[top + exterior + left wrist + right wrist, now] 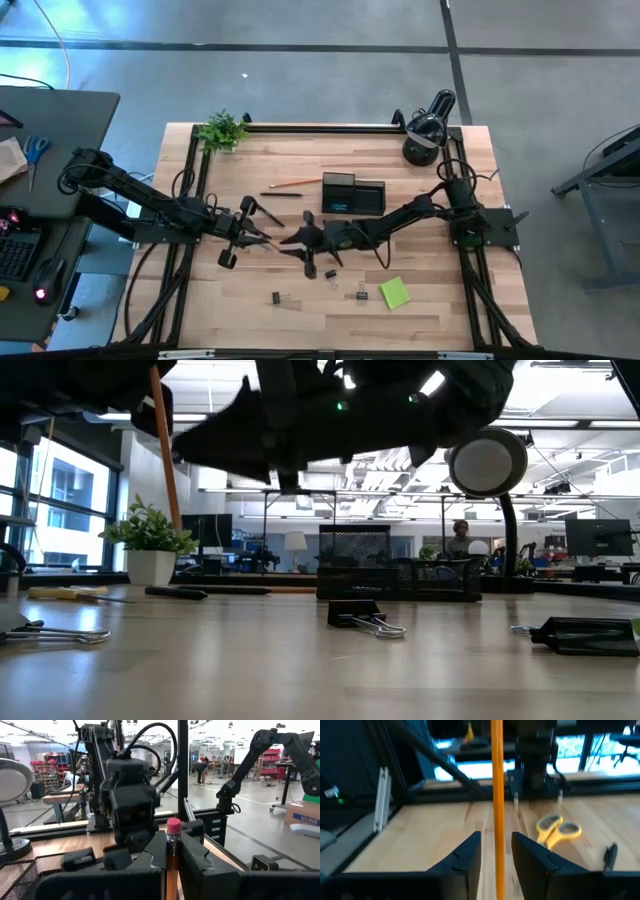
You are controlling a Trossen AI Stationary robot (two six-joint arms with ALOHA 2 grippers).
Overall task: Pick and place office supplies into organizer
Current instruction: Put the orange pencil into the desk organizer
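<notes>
Left wrist view: left gripper (172,865) clamped on orange pencil (172,851); right gripper (496,855) facing it above the bench (420,320), fingers apart around the same pencil.

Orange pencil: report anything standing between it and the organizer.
The orange pencil is clamped in the left gripper, off the table. The right gripper, open around it, sits on the organizer's side; nothing else visible blocks the way.

An orange pencil (172,855), pink eraser end showing, is gripped in the left hand (262,238). The black mesh organizer (352,195) sits mid-bench – binder clips (277,297), a lime-green sticky pad (394,292) nearby.
</notes>
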